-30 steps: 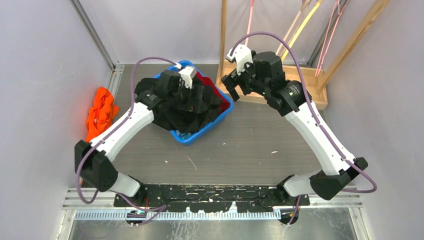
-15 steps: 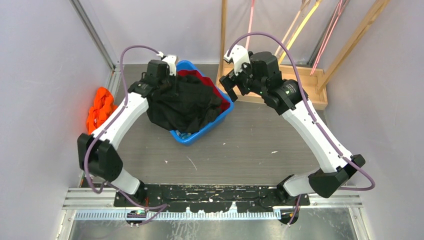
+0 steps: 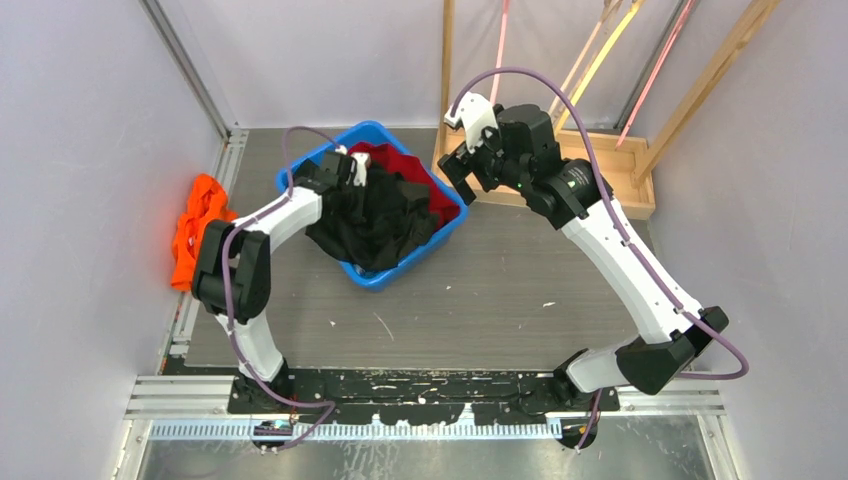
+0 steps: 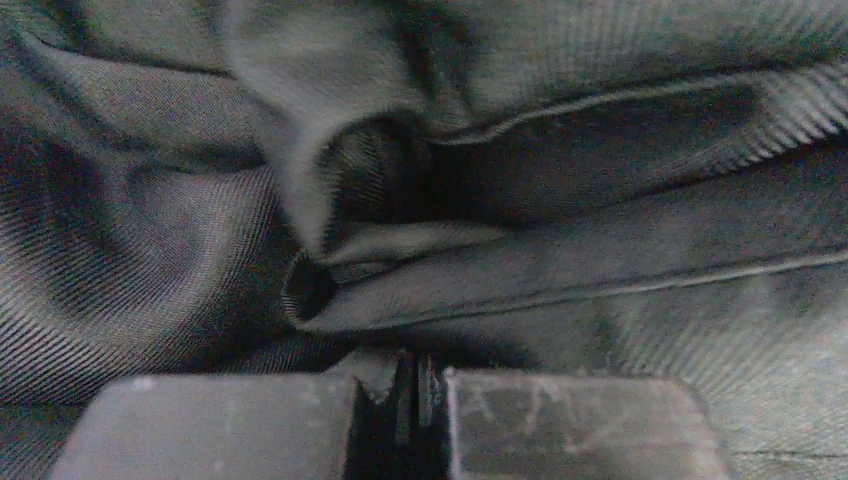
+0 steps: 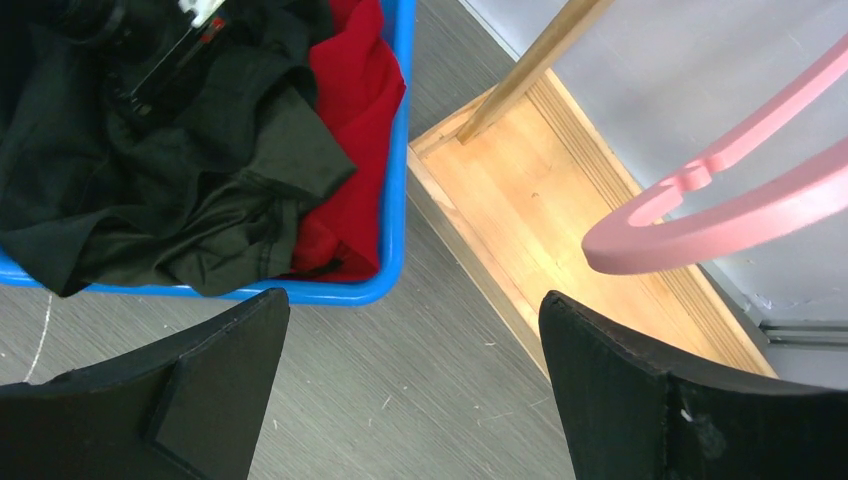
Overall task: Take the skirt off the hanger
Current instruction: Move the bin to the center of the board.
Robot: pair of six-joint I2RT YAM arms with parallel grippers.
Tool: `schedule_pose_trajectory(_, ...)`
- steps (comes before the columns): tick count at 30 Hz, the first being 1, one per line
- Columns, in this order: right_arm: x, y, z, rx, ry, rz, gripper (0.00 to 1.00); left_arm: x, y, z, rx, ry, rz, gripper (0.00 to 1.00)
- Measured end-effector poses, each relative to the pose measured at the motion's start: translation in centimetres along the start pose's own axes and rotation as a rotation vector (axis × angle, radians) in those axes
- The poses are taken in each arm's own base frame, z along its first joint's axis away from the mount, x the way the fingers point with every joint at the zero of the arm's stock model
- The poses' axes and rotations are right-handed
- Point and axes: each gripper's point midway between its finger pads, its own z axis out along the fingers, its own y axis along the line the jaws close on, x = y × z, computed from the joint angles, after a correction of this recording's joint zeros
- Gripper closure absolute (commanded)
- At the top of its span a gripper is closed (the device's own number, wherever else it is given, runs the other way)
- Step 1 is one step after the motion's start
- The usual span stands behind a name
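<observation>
The left gripper (image 3: 352, 170) has snapped shut and now pinches a fold of the black skirt (image 3: 385, 215). The skirt lies in the bin (image 3: 390, 277), so it looks already off the bare hanger (image 5: 720, 215). That arm has reached down into the bin's left. The right gripper (image 3: 458, 178) stays spread, right of the bin.

Matt black twill skirt (image 4: 180, 250), glossy blue plastic bin (image 5: 395, 150), smooth pink hanger (image 5: 720, 215)

Skirt (image 4: 150, 250) is black, fine diagonal rib weave. Bin (image 3: 400, 272) is blue. Red cloth (image 3: 385, 158) beside skirt. Orange cloth (image 3: 198, 230). Hanger (image 5: 720, 225) is pink. Desk (image 3: 480, 290) is grey, streaked. Rack (image 5: 520, 200) is pale wood.
</observation>
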Motion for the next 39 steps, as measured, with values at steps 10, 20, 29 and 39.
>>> schedule_pose_trajectory(10,0.5,0.1,0.2,-0.003,0.014,-0.021,0.0,11.6,-7.2,-3.2,0.108,0.158,0.094,1.0)
schedule_pose_trajectory(20,0.7,0.0,0.3,-0.001,0.019,-0.041,0.0,19.4,-15.2,-8.0,0.229,0.239,0.293,1.0)
schedule_pose_trajectory(29,1.4,0.4,0.6,-0.016,0.036,-0.043,0.0,20.8,-17.3,-14.1,0.37,0.241,0.37,1.0)
schedule_pose_trajectory(39,1.5,0.3,0.6,-0.01,0.037,-0.034,0.0,15.2,-16.4,-17.5,0.262,0.088,0.415,0.0)
